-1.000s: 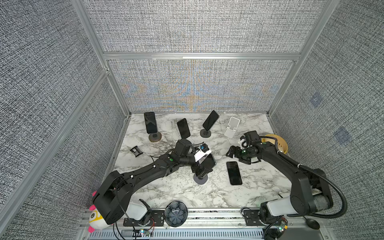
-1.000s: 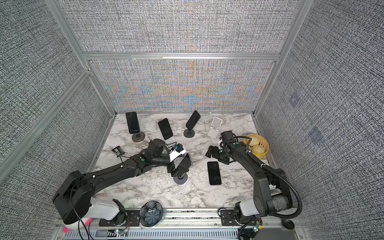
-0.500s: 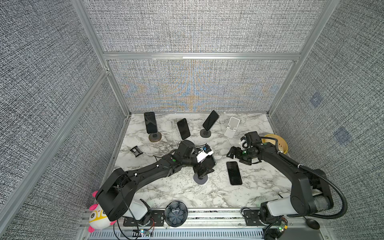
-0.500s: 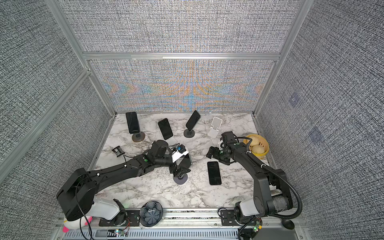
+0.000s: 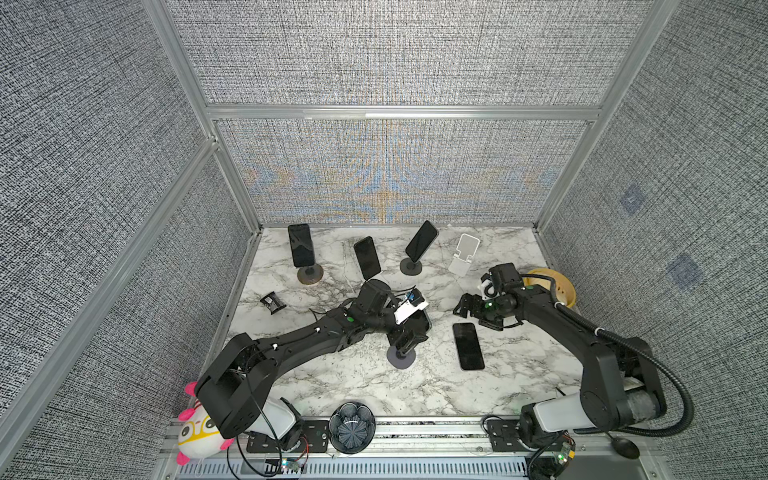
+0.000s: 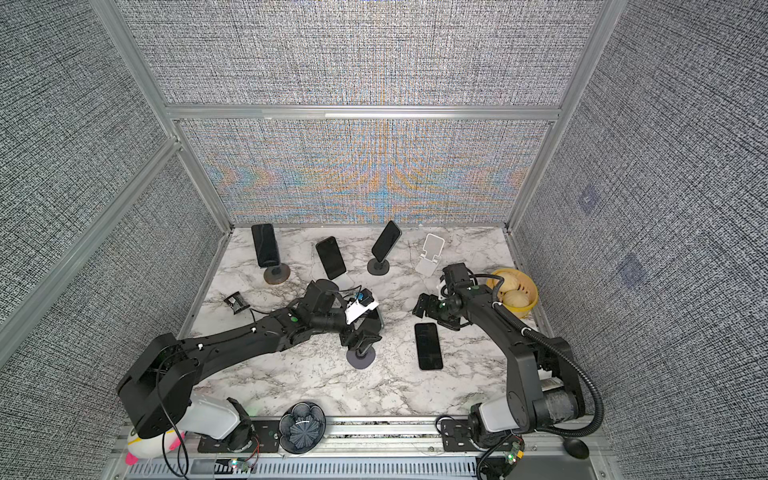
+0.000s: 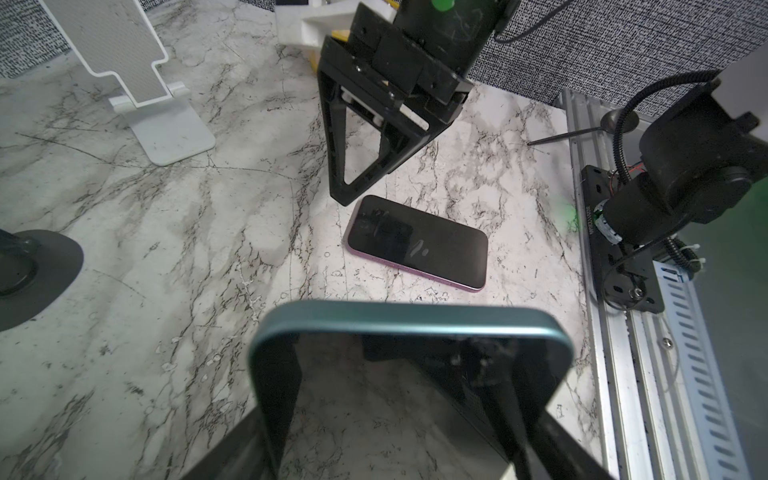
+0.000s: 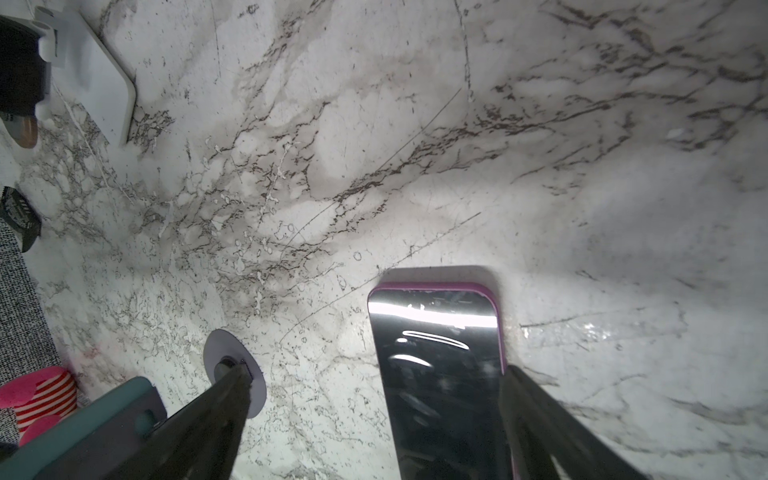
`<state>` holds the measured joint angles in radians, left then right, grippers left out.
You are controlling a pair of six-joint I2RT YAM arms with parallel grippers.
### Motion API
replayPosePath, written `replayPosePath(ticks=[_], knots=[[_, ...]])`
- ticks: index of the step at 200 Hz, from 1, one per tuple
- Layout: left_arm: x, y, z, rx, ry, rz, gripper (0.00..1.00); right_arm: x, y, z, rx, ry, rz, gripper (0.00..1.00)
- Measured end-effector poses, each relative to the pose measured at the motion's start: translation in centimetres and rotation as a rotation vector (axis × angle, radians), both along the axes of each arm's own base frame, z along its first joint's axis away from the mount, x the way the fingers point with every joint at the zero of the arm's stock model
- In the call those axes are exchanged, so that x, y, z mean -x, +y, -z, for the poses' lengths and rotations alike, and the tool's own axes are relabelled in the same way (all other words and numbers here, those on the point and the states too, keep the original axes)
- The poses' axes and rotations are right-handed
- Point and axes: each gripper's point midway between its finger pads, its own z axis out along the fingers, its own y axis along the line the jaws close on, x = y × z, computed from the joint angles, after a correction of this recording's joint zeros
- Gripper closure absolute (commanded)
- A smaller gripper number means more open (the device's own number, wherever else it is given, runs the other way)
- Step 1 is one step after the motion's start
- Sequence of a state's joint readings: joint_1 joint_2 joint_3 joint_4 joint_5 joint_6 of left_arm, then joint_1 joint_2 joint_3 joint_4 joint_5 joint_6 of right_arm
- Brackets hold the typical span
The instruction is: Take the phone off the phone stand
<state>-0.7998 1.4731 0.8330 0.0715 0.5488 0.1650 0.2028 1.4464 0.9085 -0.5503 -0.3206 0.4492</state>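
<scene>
In the middle of the marble table a teal-edged phone (image 7: 411,328) leans on a phone stand with a round grey base (image 5: 401,357). My left gripper (image 5: 409,332) reaches over it from the left. Its fingers press against the phone's two long edges in the left wrist view. In both top views the wrist hides most of the phone. My right gripper (image 5: 473,313) hovers open, holding nothing, over the far end of a purple-edged phone (image 5: 468,345) that lies flat on the table. The right wrist view shows the purple phone (image 8: 440,365) and the stand's base (image 8: 232,353).
Three more phones stand on stands along the back (image 5: 301,251) (image 5: 367,257) (image 5: 421,241), next to an empty white stand (image 5: 463,257). A yellow bowl (image 5: 552,284) sits at the right edge and a small black part (image 5: 272,302) at the left. A dark bowl (image 5: 351,428) rests on the front rail.
My left gripper has slid further over the phone on the stand and its fingers have closed in on its edges. The right arm has hardly moved.
</scene>
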Motion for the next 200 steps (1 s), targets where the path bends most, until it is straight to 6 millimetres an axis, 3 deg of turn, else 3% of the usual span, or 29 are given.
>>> replayPosePath(ticks=[72, 127, 174, 200], knots=[[-0.1, 0.4, -0.1, -0.015, -0.005, -0.015, 0.26, 0.1, 0.0, -0.1, 0.0, -0.002, -0.003, 0.06], [0.0, 0.5, -2.0, 0.011, -0.032, -0.017, 0.31, 0.6, 0.0, -1.1, 0.001, -0.02, -0.02, 0.08], [0.0, 1.3, -4.2, 0.017, -0.045, -0.062, 0.41, 2.6, 2.5, -4.9, -0.002, -0.089, -0.136, 0.14], [-1.1, 2.7, -4.9, -0.016, -0.046, -0.185, 0.47, 4.6, 4.4, -7.0, -0.005, -0.126, -0.223, 0.19]])
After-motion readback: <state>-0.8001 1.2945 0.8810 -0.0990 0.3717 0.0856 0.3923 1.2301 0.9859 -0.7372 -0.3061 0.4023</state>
